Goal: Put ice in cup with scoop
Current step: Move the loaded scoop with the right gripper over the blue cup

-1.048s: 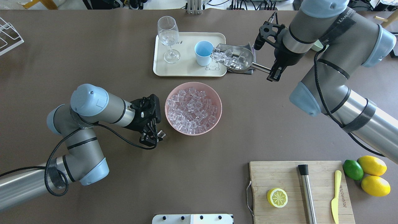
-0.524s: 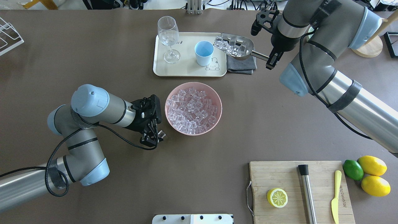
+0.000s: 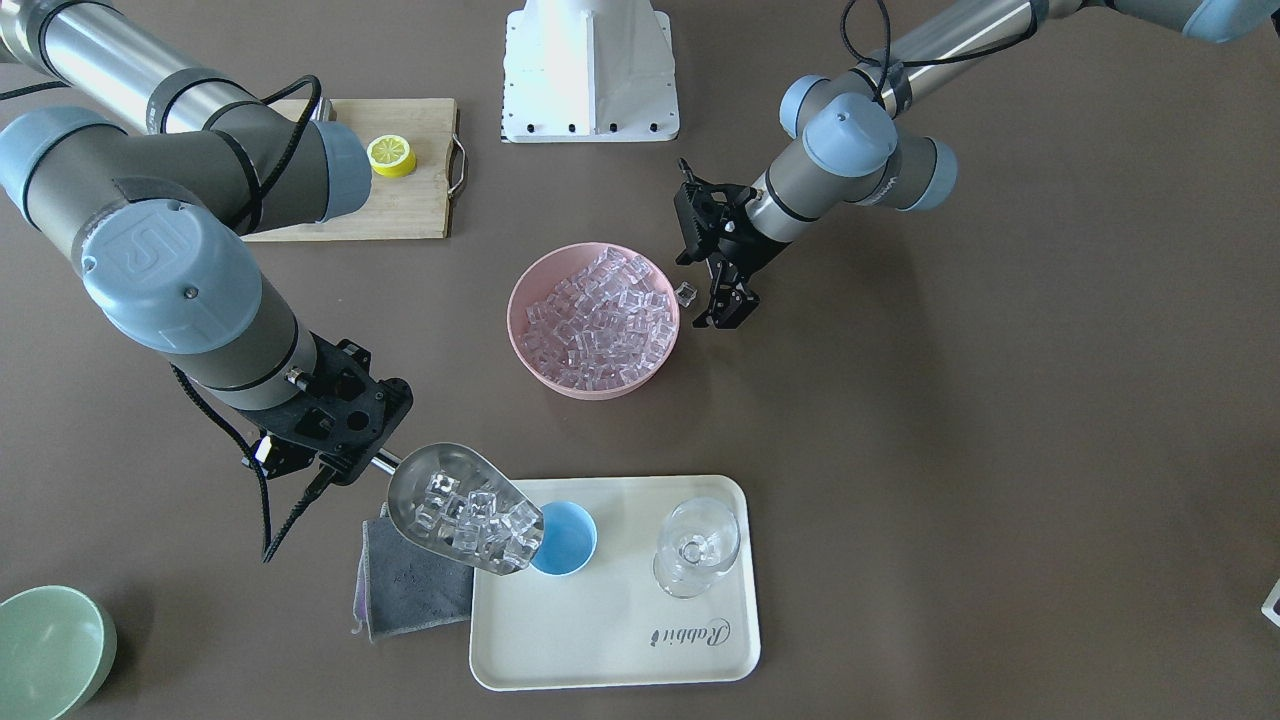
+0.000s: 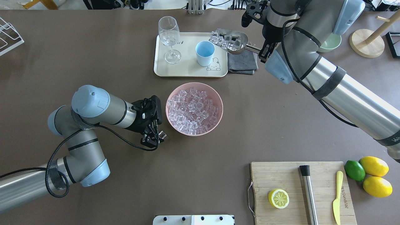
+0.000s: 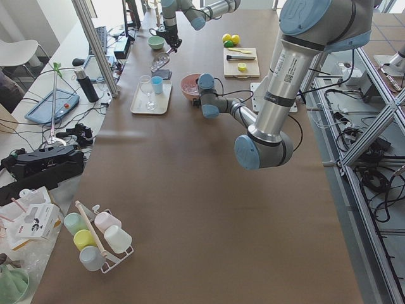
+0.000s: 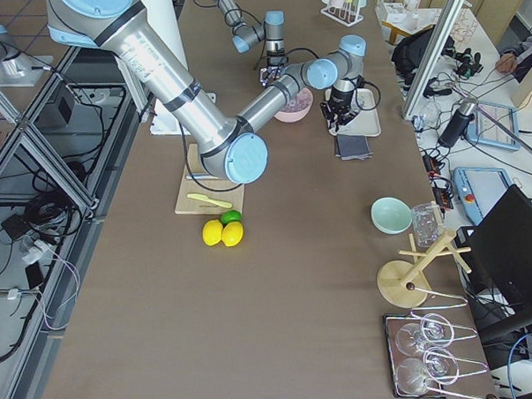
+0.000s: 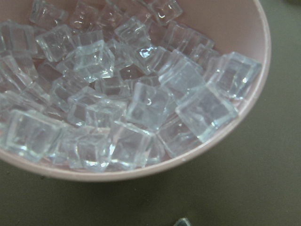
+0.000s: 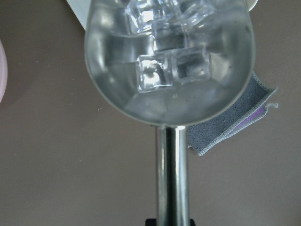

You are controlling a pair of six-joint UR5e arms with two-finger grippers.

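Note:
My right gripper [image 4: 263,50] [image 3: 345,455] is shut on the handle of the steel scoop [image 4: 232,42] [image 3: 450,500] [image 8: 171,155]. The scoop holds several ice cubes [image 4: 222,40] [image 3: 478,522] [image 8: 153,75]. It hangs tilted over the tray, with its mouth at the rim of the light-blue cup [image 4: 205,53] [image 3: 568,540]. The pink bowl [image 4: 220,97] [image 3: 516,300] [image 7: 264,47] is full of ice [image 4: 191,109] [image 7: 146,101]. My left gripper [image 4: 152,137] [image 3: 726,306] looks open beside the bowl, with one loose cube [image 4: 162,134] [image 3: 686,293] next to it.
The cream tray [image 4: 187,68] [image 3: 600,640] also carries a stemmed glass [image 4: 169,34] [image 3: 696,545]. A grey cloth [image 4: 243,64] [image 3: 410,590] lies beside the tray. A pale green bowl [image 4: 332,43] [image 3: 45,650] stands behind my right arm. A cutting board [image 4: 281,178] holds a half lemon, rod and knife.
My right arm has carried the loaded scoop away from me, toward the tray's far side, and a little left. The ice is still in the scoop. My left arm has not moved.

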